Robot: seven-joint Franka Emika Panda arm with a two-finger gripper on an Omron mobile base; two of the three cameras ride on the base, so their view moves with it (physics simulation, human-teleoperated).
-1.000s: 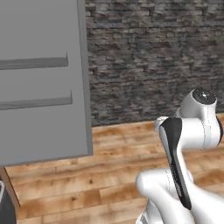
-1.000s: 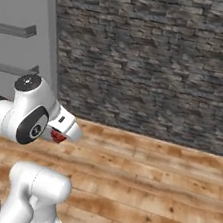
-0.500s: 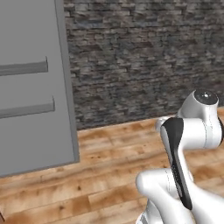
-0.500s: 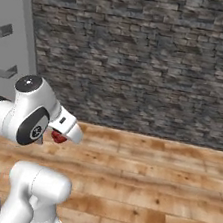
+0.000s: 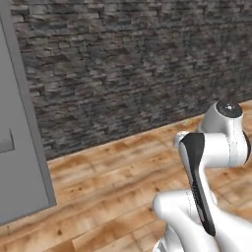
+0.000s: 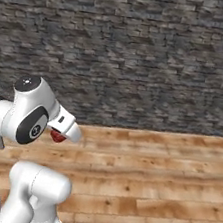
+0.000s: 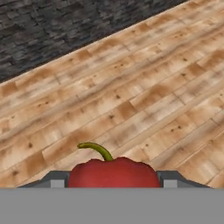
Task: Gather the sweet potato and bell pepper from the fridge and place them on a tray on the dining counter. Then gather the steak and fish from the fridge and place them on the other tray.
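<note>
1. A red bell pepper (image 7: 113, 173) with a curved green stem sits between the robot's two dark fingers (image 7: 57, 179) at the bottom of the hand view, which press against its two sides, gripping it.
2. In the right base view, a small patch of the red pepper shows under the white hand, tucked close to the arm's upper joint.
3. Beyond the pepper lies a wooden plank floor (image 7: 144, 87) in warm brown tones.
4. A dark grey stone wall (image 6: 142, 52) rises behind the floor.
5. In the left base view, a grey panel (image 5: 19, 147) stands at the left edge, reaching down to the floor.
</note>
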